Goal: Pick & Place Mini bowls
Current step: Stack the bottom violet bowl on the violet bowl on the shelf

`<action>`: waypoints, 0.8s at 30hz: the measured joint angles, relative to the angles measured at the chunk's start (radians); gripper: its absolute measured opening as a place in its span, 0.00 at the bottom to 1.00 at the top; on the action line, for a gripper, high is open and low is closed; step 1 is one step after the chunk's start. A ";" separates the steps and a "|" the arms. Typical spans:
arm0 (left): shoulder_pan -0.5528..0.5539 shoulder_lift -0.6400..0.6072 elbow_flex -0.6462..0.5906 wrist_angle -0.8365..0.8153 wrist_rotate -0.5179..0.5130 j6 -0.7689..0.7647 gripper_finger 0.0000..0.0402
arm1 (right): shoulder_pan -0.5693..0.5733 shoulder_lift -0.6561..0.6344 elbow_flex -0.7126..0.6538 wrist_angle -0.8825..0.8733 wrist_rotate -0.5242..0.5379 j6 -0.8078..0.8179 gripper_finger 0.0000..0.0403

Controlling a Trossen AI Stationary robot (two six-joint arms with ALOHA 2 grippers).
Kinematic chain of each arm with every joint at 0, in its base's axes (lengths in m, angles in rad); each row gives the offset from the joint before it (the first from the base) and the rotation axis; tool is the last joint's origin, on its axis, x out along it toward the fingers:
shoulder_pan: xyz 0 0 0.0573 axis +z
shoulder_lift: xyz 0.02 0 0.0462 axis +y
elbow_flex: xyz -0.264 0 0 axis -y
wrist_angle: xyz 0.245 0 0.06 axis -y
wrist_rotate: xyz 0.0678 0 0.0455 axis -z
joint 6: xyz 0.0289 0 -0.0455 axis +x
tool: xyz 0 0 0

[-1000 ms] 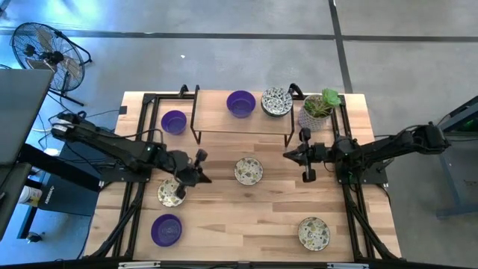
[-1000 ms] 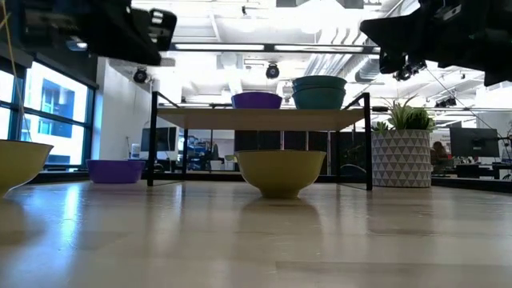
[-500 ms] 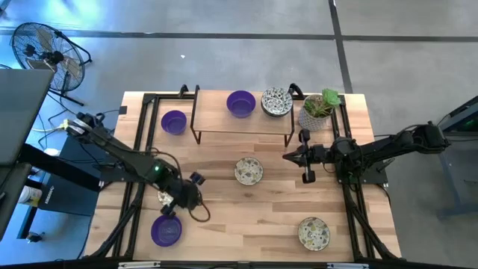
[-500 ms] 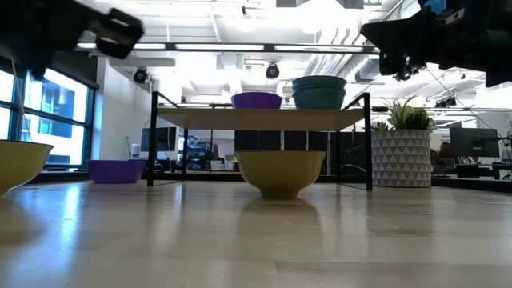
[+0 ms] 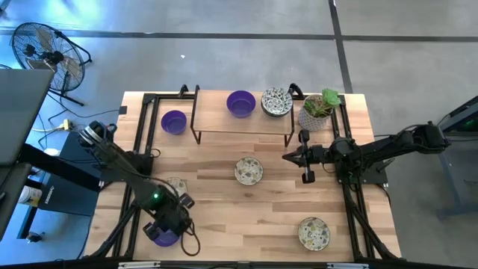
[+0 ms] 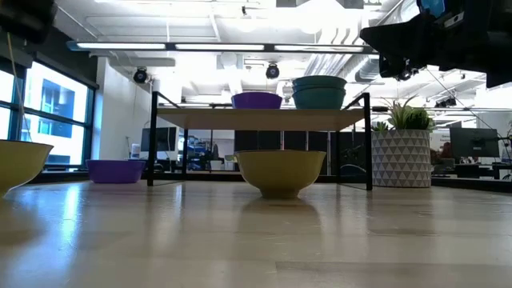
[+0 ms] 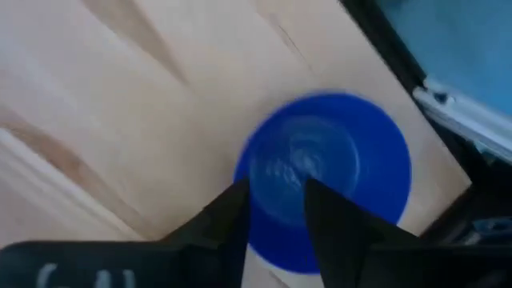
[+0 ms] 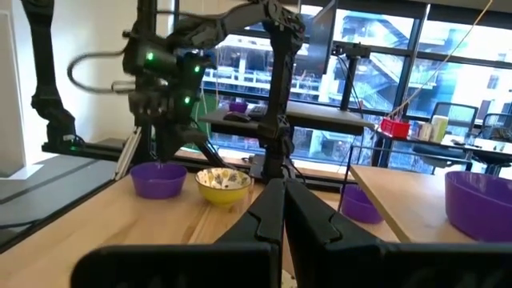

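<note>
A purple mini bowl (image 7: 324,172) rests on its base near the table's near left corner; it also shows in the high view (image 5: 159,238). My left gripper (image 7: 276,220) hangs over it, fingers pointing down and a little apart, one over the bowl's inside and one over its rim. The right wrist view shows the left gripper's tips (image 8: 160,160) just above the purple bowl (image 8: 158,181). A patterned bowl (image 5: 176,185) sits just beyond it. My right gripper (image 5: 306,158) is shut and empty, held above the table's right middle.
A patterned bowl (image 5: 249,170) sits mid-table and another (image 5: 314,232) near right. A purple bowl (image 5: 173,122) sits far left. A low shelf (image 5: 243,123) at the back carries a purple bowl (image 5: 240,104) and a patterned bowl (image 5: 277,101). A potted plant (image 5: 317,110) stands far right.
My left gripper has swung from over the left patterned bowl toward the table's near edge and now hangs over the near-left purple bowl.
</note>
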 joint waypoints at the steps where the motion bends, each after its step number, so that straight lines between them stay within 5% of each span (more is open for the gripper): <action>1: -0.003 0.010 0.000 -0.015 -0.002 0.002 0.31 | 0.000 0.000 0.000 0.000 0.000 0.000 0.00; 8: 0.003 0.060 0.000 0.017 -0.087 0.086 0.35 | 0.000 0.000 0.000 0.003 0.000 0.000 0.00; 24: 0.021 0.171 0.000 0.065 -0.020 0.271 0.30 | 0.000 0.000 0.000 0.000 -0.001 0.006 0.00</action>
